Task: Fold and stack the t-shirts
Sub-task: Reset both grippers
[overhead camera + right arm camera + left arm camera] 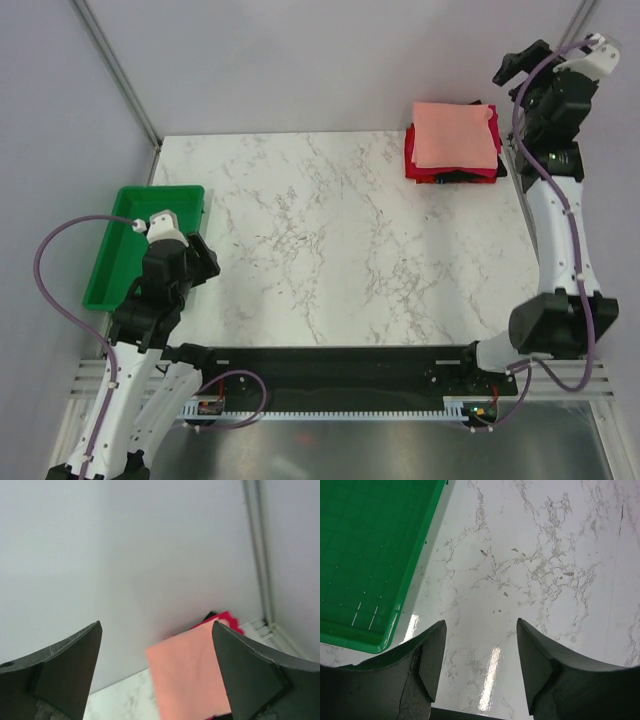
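Right, I'm looking at the stack of t-shirts in the far right corner of the desk, close to the right edge. The salmon-pink shirt lies on top, folded square, and a red shirt shows along the left and near sides beneath it.

My right gripper hangs above the far right corner, just beyond the stack. From its wrist camera the jaws are spread wide with nothing between them, and the pink top layer sits below.

My left gripper is down at the near left, over bare marble just beside the green tray. Its jaws are parted and empty too.

Handling-wise, I'd call this cloth light, limp and easily rumpled. If I pinch one loose layer, I expect the fold to fall open and sag. Should the pink one need squaring up, I'd take it at a folded edge or corner, through every layer, and lift low. The polished top looks slick, so a nudge may slide the whole pile rather than just the top shirt. To my eye, the stack looks about done.
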Motion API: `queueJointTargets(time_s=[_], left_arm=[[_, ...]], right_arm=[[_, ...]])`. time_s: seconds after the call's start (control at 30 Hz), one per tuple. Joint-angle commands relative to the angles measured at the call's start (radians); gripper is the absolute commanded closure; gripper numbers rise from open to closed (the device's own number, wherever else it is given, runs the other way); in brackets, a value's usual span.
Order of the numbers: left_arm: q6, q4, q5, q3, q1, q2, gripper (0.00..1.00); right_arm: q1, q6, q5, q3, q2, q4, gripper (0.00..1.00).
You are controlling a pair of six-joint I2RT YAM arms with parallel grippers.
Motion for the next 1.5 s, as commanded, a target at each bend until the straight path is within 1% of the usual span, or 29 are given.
queueJointTargets(time_s=[0.0,0.03,0.1,0.13,0.17,0.2,0.23,0.3,0.4,0.5,0.53,0.6,0.63,0.67,0.73,0.77,0.83,0.87,0.9,0.97,1.0,1.07,1.1,1.17,1.23,1.27,1.33,1.43,1.47], left_arm=[[0.008,0.026,-0.003,-0.002,0.003,-0.013,0.34],[0.009,0.026,-0.001,-0.002,0.003,-0.012,0.34],[0.01,0.026,0.005,0.0,-0.001,-0.009,0.3],[0.012,0.027,0.006,0.001,-0.001,-0.009,0.28],[0.013,0.027,0.011,0.001,-0.003,-0.007,0.25],[0.015,0.027,0.015,0.003,-0.003,-0.01,0.24],[0.016,0.027,0.017,0.0,-0.003,-0.007,0.2],[0.028,0.042,0.015,-0.011,-0.004,-0.007,0.17],[0.071,0.075,0.003,-0.035,-0.003,-0.009,0.17],[0.117,0.153,0.026,-0.068,-0.003,-0.022,0.16],[0.127,0.215,0.035,-0.083,-0.003,-0.035,0.17],[0.172,0.33,0.072,-0.179,-0.003,-0.051,0.17],[0.194,0.387,0.075,-0.224,-0.003,-0.064,0.21],[0.215,0.511,0.057,-0.305,-0.003,-0.067,0.22],[0.223,0.623,0.017,-0.366,-0.003,-0.073,0.22],[0.272,0.73,0.018,-0.411,-0.003,-0.078,0.22],[0.327,0.871,0.022,-0.493,-0.003,-0.075,0.18],[0.358,1.021,-0.027,-0.529,-0.003,-0.058,0.15],[0.366,1.103,-0.07,-0.569,-0.001,-0.043,0.12],[0.384,1.235,-0.112,-0.65,0.02,0.016,0.08],[0.381,1.304,-0.104,-0.658,0.035,0.113,0.09],[0.366,1.399,-0.063,-0.678,0.061,0.212,0.09],[0.364,1.483,-0.063,-0.683,0.069,0.311,0.09],[0.332,1.544,-0.099,-0.663,0.09,0.394,0.09],[0.334,1.645,-0.052,-0.632,0.121,0.517,0.1],[0.347,1.682,0.006,-0.62,0.127,0.563,0.11],[0.407,1.784,0.061,-0.591,0.132,0.687,0.19],[0.42,1.845,0.13,-0.569,0.15,0.79,0.19],[0.441,1.912,0.203,-0.58,0.161,0.848,0.18]], right_arm=[[0.075,0.142,-0.179,-0.269,-0.195,-0.037,0.02],[0.127,0.142,-0.218,-0.384,-0.24,-0.06,0.02],[0.234,0.153,-0.223,-0.492,-0.364,-0.088,0.02],[0.273,0.156,-0.238,-0.588,-0.403,-0.1,0.02],[0.313,0.154,-0.242,-0.633,-0.438,-0.121,0.02],[0.395,0.16,-0.234,-0.676,-0.504,-0.135,0.02],[0.434,0.174,-0.225,-0.755,-0.532,-0.161,0.02],[0.533,0.211,-0.211,-0.82,-0.604,-0.2,0.02],[0.626,0.214,-0.15,-0.911,-0.696,-0.29,0.02],[0.638,0.202,-0.116,-0.961,-0.805,-0.361,0.02],[0.637,0.199,-0.114,-0.974,-0.829,-0.385,0.02],[0.638,0.196,-0.098,-0.986,-0.897,-0.404,0.02],[0.638,0.199,-0.09,-0.997,-0.917,-0.419,0.02],[0.638,0.202,-0.081,-1.0,-0.932,-0.43,0.02],[0.637,0.215,-0.076,-1.0,-0.972,-0.456,0.02],[0.637,0.22,-0.076,-1.0,-0.981,-0.462,0.02],[0.637,0.229,-0.073,-0.998,-1.011,-0.486,0.02],[0.638,0.232,-0.071,-0.998,-1.02,-0.497,0.02],[0.638,0.231,-0.068,-0.998,-1.034,-0.509,0.02],[0.638,0.225,-0.062,-1.003,-1.052,-0.539,0.02],[0.637,0.222,-0.061,-1.006,-1.067,-0.546,0.02],[0.638,0.217,-0.047,-1.015,-1.08,-0.568,0.02],[0.638,0.213,-0.045,-1.015,-1.089,-0.577,0.02],[0.637,0.202,-0.041,-1.014,-1.095,-0.589,0.02],[0.638,0.194,-0.024,-1.014,-1.094,-0.597,0.02],[0.638,0.188,-0.018,-1.014,-1.089,-0.6,0.02],[0.638,0.183,-0.004,-1.011,-1.072,-0.606,0.02],[0.638,0.185,-0.002,-1.001,-1.048,-0.609,0.02],[0.637,0.188,-0.004,-0.998,-1.04,-0.608,0.02]])
